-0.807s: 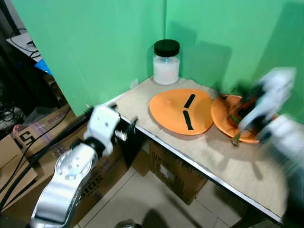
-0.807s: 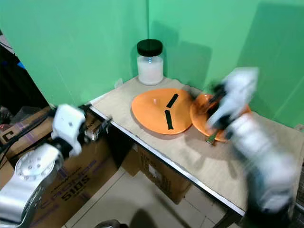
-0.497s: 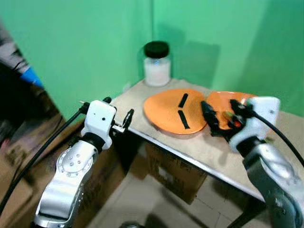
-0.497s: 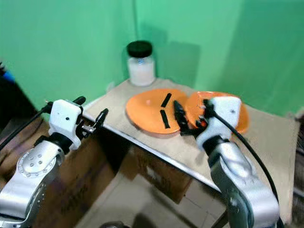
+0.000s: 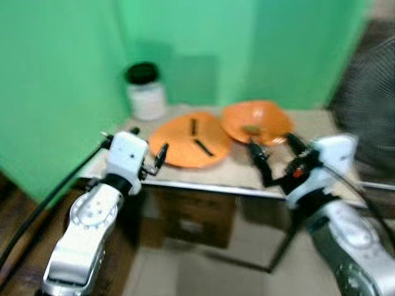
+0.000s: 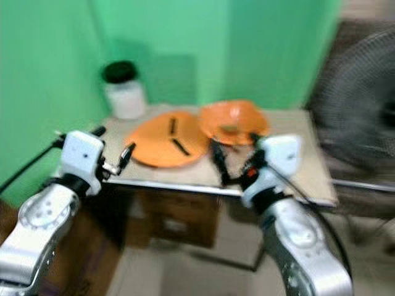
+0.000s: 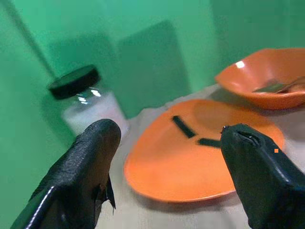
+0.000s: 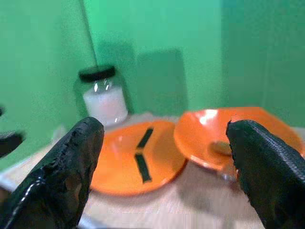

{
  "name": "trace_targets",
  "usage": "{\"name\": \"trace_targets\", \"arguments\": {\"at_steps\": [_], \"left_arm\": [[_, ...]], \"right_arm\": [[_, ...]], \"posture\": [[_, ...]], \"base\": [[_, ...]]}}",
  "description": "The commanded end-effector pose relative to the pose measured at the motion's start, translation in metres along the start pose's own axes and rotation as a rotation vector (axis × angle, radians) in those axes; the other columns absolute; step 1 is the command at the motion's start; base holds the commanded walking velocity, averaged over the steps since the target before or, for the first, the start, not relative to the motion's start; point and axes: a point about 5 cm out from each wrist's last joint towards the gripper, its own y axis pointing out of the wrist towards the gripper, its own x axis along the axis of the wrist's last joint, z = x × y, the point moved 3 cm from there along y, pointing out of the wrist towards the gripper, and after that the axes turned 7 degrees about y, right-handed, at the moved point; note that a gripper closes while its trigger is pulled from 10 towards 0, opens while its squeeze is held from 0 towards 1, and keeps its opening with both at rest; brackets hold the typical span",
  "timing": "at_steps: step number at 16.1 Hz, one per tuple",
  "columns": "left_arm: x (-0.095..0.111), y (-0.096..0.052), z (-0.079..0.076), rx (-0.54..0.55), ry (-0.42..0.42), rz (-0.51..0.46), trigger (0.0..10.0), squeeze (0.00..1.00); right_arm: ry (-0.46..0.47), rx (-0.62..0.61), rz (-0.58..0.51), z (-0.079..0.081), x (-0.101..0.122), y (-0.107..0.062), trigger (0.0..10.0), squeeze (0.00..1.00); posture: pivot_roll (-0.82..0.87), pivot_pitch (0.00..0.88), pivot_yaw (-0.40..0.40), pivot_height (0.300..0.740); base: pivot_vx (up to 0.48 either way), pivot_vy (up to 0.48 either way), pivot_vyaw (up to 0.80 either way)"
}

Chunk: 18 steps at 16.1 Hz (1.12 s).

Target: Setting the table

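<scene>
An orange plate [image 5: 188,140] with two black strips on it lies on the small table [image 5: 203,182]. To its right stands an orange bowl [image 5: 256,120] with a metal utensil [image 7: 276,87] inside. A white-filled jar [image 5: 145,92] with a black lid is at the back left. My left gripper [image 5: 149,143] is open and empty at the table's front left edge, pointing at the plate. My right gripper [image 5: 271,149] is open and empty at the front edge, just short of the bowl. Both wrist views look past spread fingers [image 8: 62,176] at the plate [image 8: 138,162], the bowl [image 8: 228,133] and the jar [image 7: 90,102].
Green walls close in the table at the back and the left. A dark fan [image 5: 370,92] stands at the right. A cardboard box [image 5: 191,216] sits under the table. The head views are blurred.
The camera has swung, so the table now faces me squarely and the fan has come into view. My right arm has drawn back from the bowl to the table's front edge.
</scene>
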Motion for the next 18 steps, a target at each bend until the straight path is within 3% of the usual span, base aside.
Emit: {"name": "trace_targets", "arguments": {"at_steps": [1, 2, 4, 6, 13, 18], "left_arm": [[-0.003, -0.003, -0.001, 0.009, -0.026, 0.021, 10.0, 0.0], [-0.003, -0.004, 0.0, 0.017, -0.023, 0.029, 10.0, 0.0], [-0.003, -0.005, -0.001, 0.023, -0.024, 0.025, 10.0, 0.0], [-0.005, -0.007, -0.003, 0.03, -0.044, 0.022, 10.0, 0.0], [-0.003, -0.009, 0.002, 0.046, -0.035, 0.013, 10.0, 0.0], [-0.003, -0.011, 0.0, 0.013, -0.029, 0.009, 10.0, 0.0]], "right_arm": [[0.006, 0.066, 0.061, 0.007, -0.009, 0.002, 10.0, 0.34], [0.002, 0.089, 0.085, 0.01, -0.014, 0.002, 10.0, 0.0], [0.03, 0.122, 0.142, 0.011, -0.027, 0.0, 10.0, 0.0], [-0.03, 0.066, 0.187, -0.005, -0.043, 0.001, 10.0, 0.0], [-0.05, 0.142, 0.111, 0.004, -0.028, 0.019, 10.0, 0.0], [-0.06, 0.13, 0.079, 0.003, -0.021, 0.023, 10.0, 0.0]], "posture": [[0.01, 0.0, 0.071, 0.74], [0.01, 0.0, 0.071, 0.74], [0.02, 0.0, 0.067, 0.74], [0.02, 0.0, 0.065, 0.74], [0.04, 0.0, 0.045, 0.74], [0.04, 0.0, 0.041, 0.74]], "base": [[0.0, 0.0, 0.0], [0.0, 0.0, 0.0], [0.0, 0.0, 0.0], [0.0, 0.0, 0.0], [0.294, 0.0, 0.8], [0.378, 0.0, 0.0]]}}
